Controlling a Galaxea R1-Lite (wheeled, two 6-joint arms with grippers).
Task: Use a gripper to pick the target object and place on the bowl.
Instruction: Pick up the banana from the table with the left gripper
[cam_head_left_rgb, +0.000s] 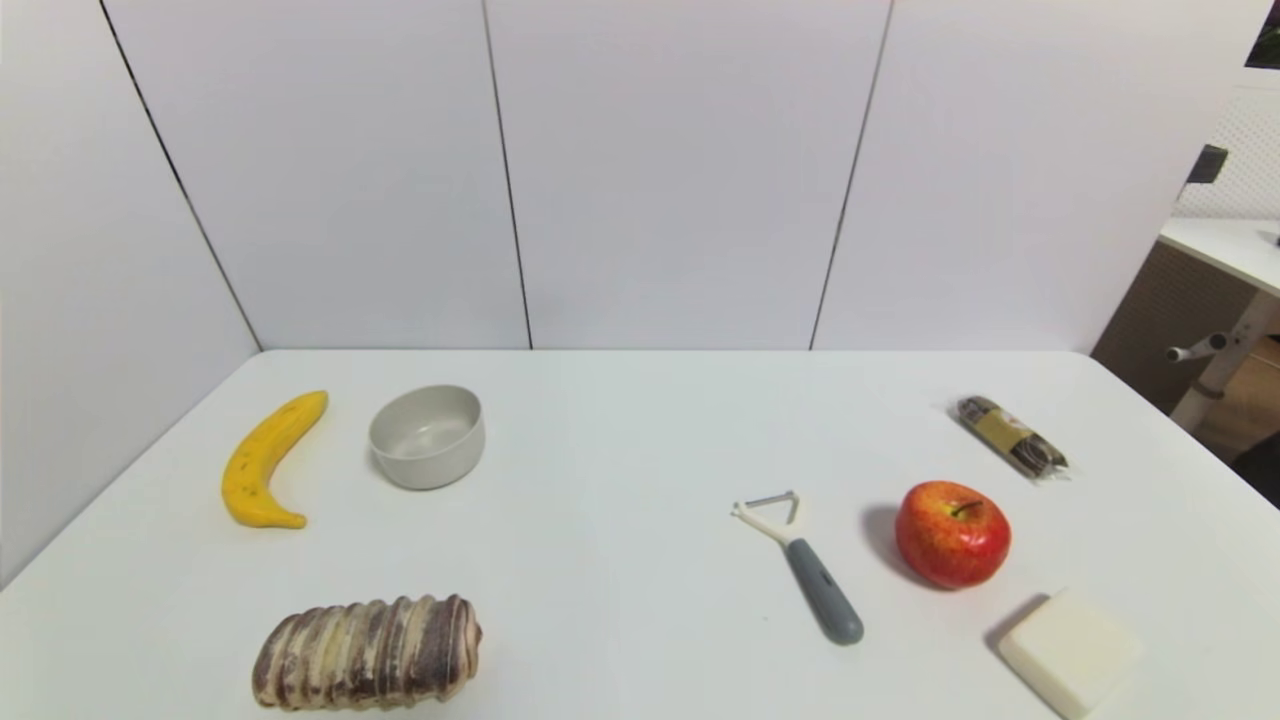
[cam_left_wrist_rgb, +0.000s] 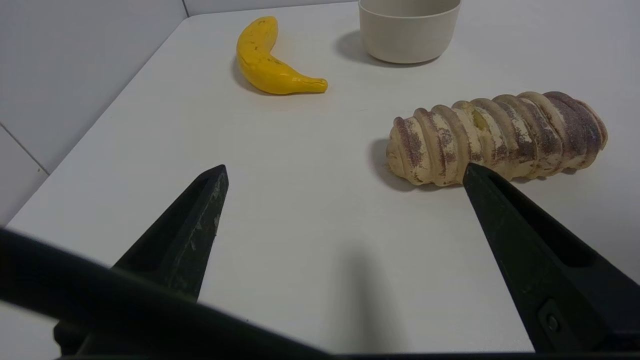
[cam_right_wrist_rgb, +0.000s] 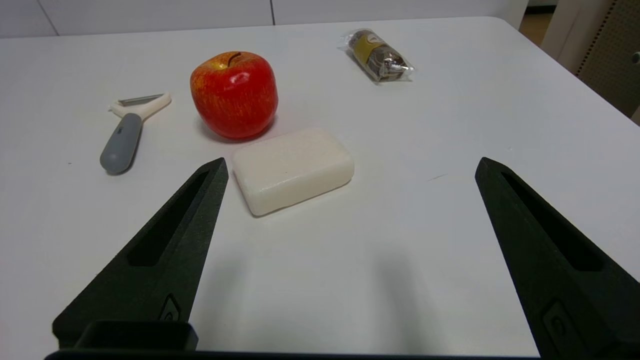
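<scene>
The yellow banana (cam_head_left_rgb: 264, 463) lies on the white table at the far left, just left of the light-grey bowl (cam_head_left_rgb: 427, 435), a small gap between them. Both also show in the left wrist view: the banana (cam_left_wrist_rgb: 267, 62) and the bowl (cam_left_wrist_rgb: 409, 29), far beyond the fingers. My left gripper (cam_left_wrist_rgb: 345, 172) is open and empty over bare table near the front left, short of the bread loaf. My right gripper (cam_right_wrist_rgb: 350, 165) is open and empty over bare table near the front right. Neither gripper shows in the head view.
A brown-striped bread loaf (cam_head_left_rgb: 367, 652) lies at the front left, nearer than the banana. On the right are a grey-handled peeler (cam_head_left_rgb: 805, 562), a red apple (cam_head_left_rgb: 952, 533), a white soap bar (cam_head_left_rgb: 1070, 652) and a wrapped snack (cam_head_left_rgb: 1012, 437). White walls stand behind and to the left.
</scene>
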